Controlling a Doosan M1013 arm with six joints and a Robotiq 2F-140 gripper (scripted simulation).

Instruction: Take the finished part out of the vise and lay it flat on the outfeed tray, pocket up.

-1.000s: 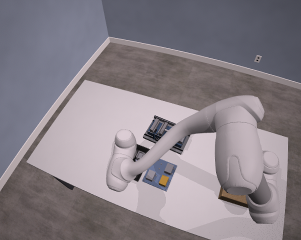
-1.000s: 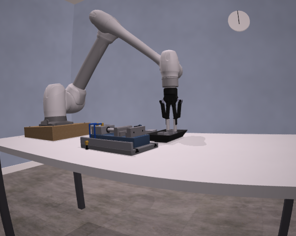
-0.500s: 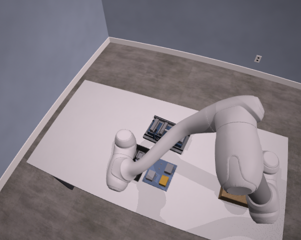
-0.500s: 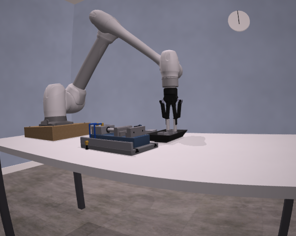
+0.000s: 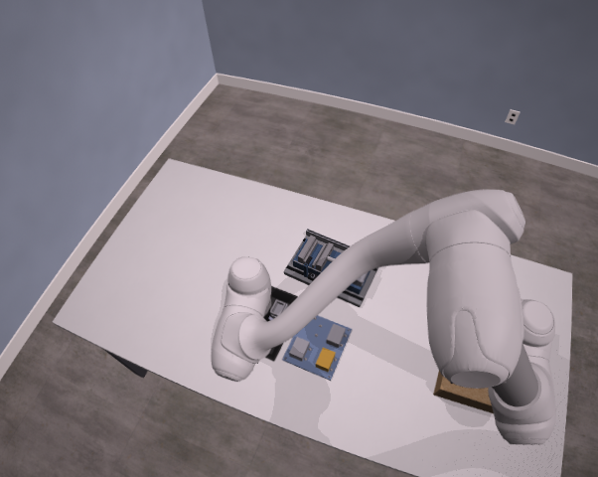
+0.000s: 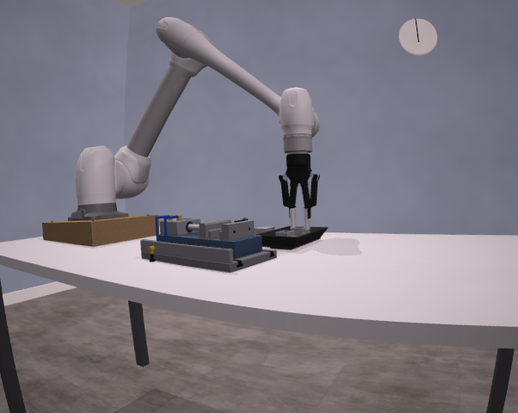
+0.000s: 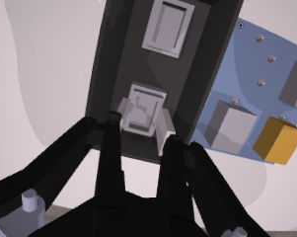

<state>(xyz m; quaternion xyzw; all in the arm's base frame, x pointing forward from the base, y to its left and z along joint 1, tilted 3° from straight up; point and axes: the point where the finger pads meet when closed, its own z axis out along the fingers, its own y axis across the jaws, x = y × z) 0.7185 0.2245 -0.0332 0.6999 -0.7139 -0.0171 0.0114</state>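
Wrist view: fingers (image 6: 299, 218) partly open, loosed around part (image 7: 144, 110) in tray (image 6: 290, 240) (image 7: 100, 74); risked dragging it by lifting before clearing both sides.

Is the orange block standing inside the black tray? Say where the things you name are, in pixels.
No, the orange block (image 5: 325, 359) (image 7: 279, 140) stands on the flat blue board (image 5: 308, 365) (image 7: 213, 106), beside the black tray (image 5: 274, 353) (image 6: 290, 242) (image 7: 100, 79).

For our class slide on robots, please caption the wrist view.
Two pocketed metal parts lie in a black tray, the tool's pale fingertips around the nearer one.

end effector (image 6: 299, 222) (image 7: 142, 113) pointing downward, fingers slightly parted
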